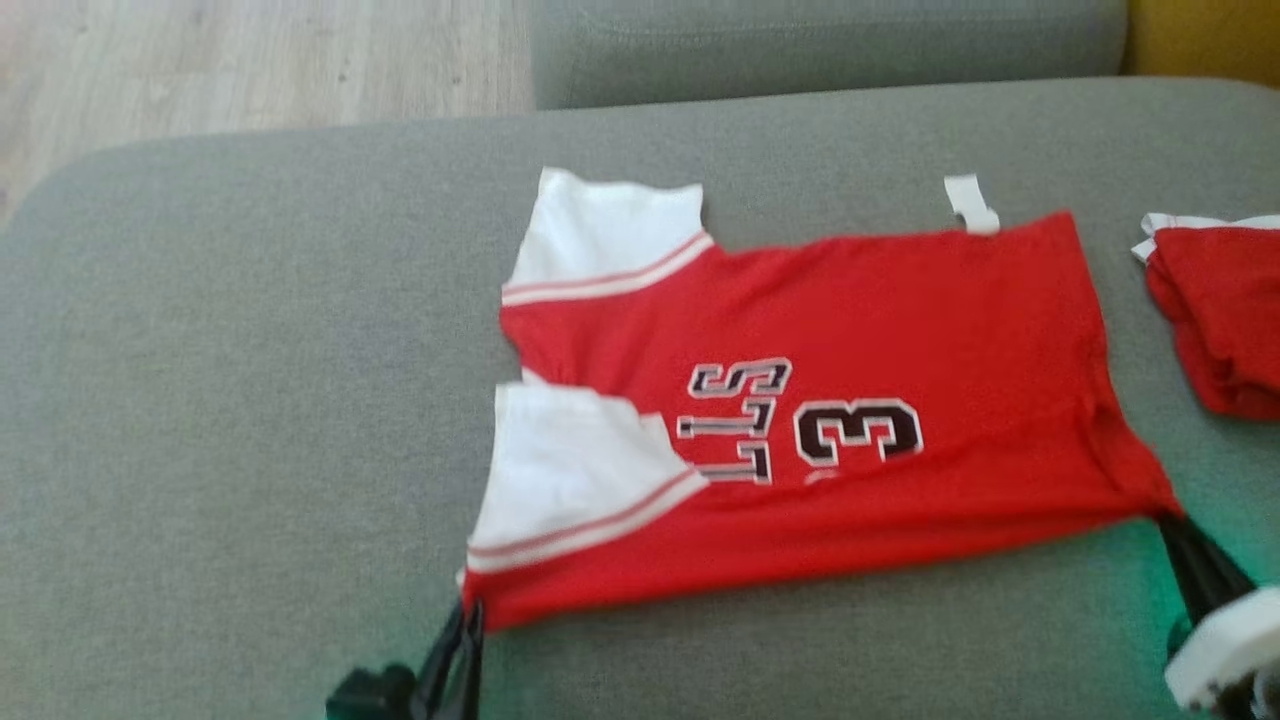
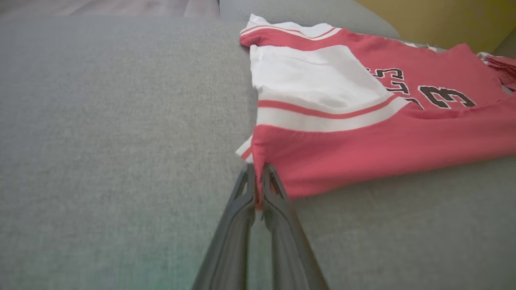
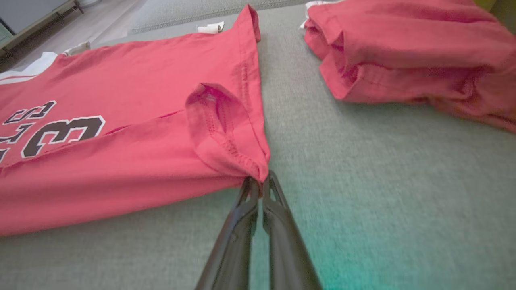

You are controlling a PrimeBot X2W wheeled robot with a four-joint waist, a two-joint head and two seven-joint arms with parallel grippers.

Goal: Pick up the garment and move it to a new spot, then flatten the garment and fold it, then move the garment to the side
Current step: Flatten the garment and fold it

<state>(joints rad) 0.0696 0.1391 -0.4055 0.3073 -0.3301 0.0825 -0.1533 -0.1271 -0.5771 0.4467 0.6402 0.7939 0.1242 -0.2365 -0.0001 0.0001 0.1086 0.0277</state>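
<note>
Garment (image 1: 800,400) mid-frame on grey cushion (image 1: 250,400) | we've got left gripper (image 1: 468,615) and right gripper (image 1: 1168,522) clamped on its lower corners | open room left | right wrist view: folded red pile (image 3: 403,52) near hem

Garment (image 1: 800,330): red jersey, white sleeves with a red stripe, black "3" and lettering (sideways in the head view).
Pose: spread nearly flat, sleeves left, hem right.
Place: grey sofa cushion (image 1: 250,400).
</note>
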